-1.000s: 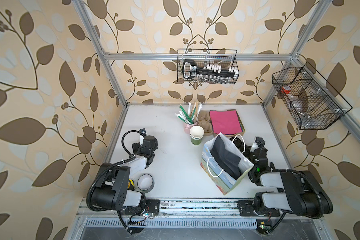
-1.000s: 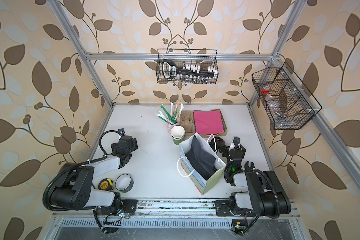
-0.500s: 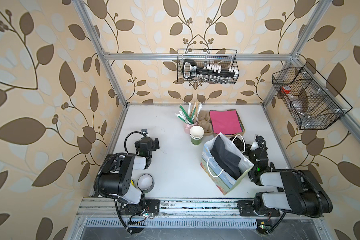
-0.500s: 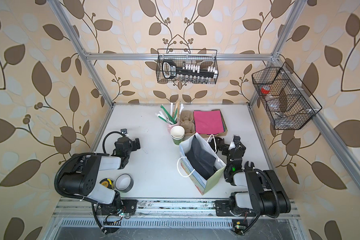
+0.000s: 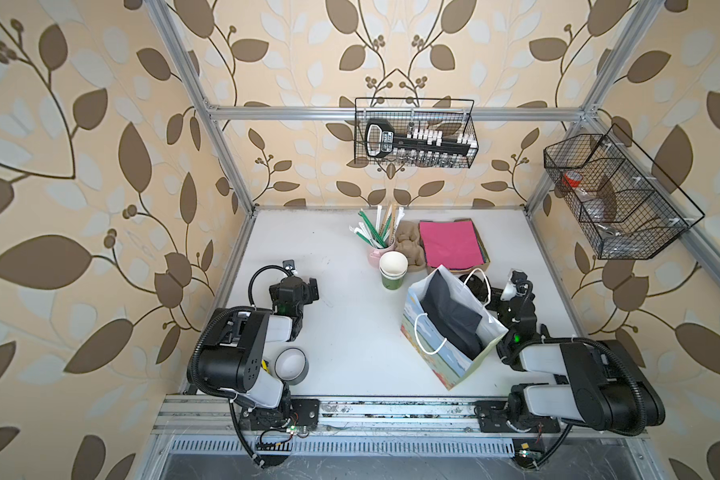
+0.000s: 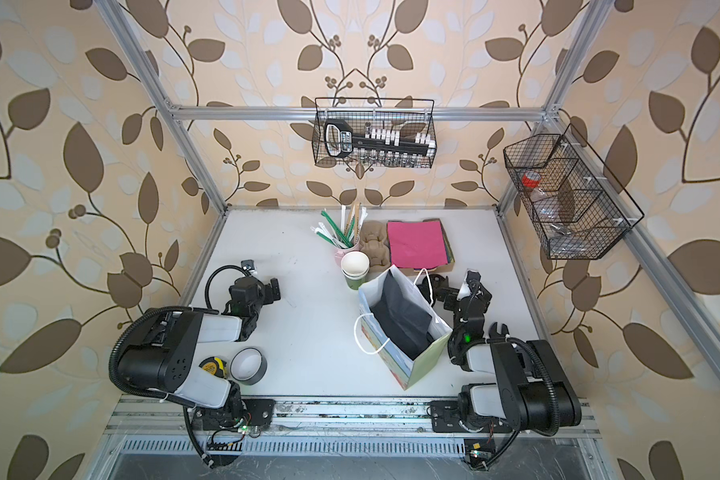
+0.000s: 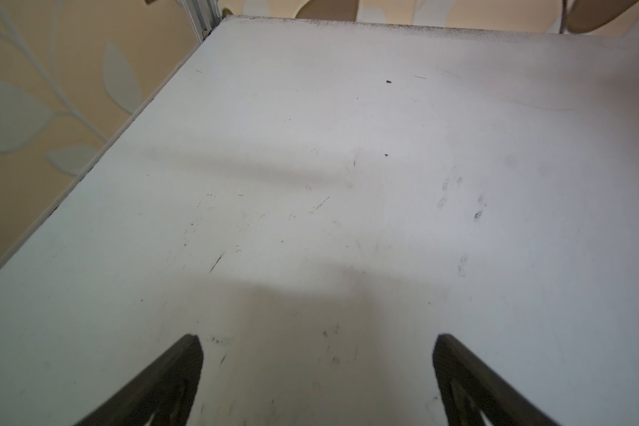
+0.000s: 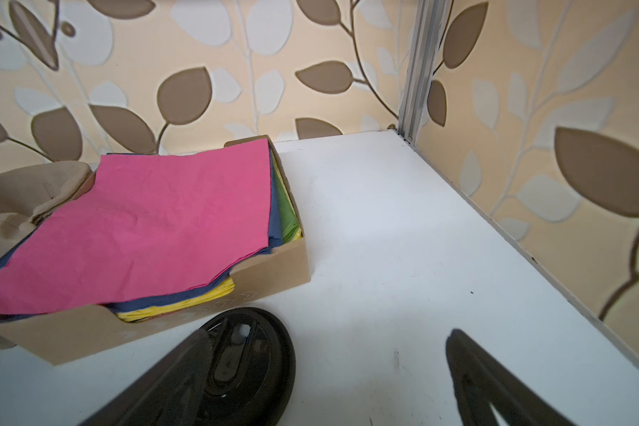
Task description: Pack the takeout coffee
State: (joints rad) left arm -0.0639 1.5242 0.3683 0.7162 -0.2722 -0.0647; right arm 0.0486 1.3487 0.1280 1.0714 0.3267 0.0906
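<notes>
Presently, at the bottom of both top views, we note a tape roll beside the left arm's base, clear of the work. Left claw stands released and empty over bare table, at centre left. Right claw is likewise spread and empty, one finger hanging over a loose black lid; contact we cannot confirm.

We find the takeout coffee in no view. No lidded cup shows, and whether one sits inside the gift bag, right of centre, under its black tissue, we cannot tell.

Risks, in our judgement:
- The bag stands just beside the right arm, so a careless swing may topple it.
- Its rope handle loops near the lid and may snag a finger.
- A flat lid may skid under the napkin carton when pinched.
- Further up, the lidless cup stack may yield two nested cups instead of one.
</notes>
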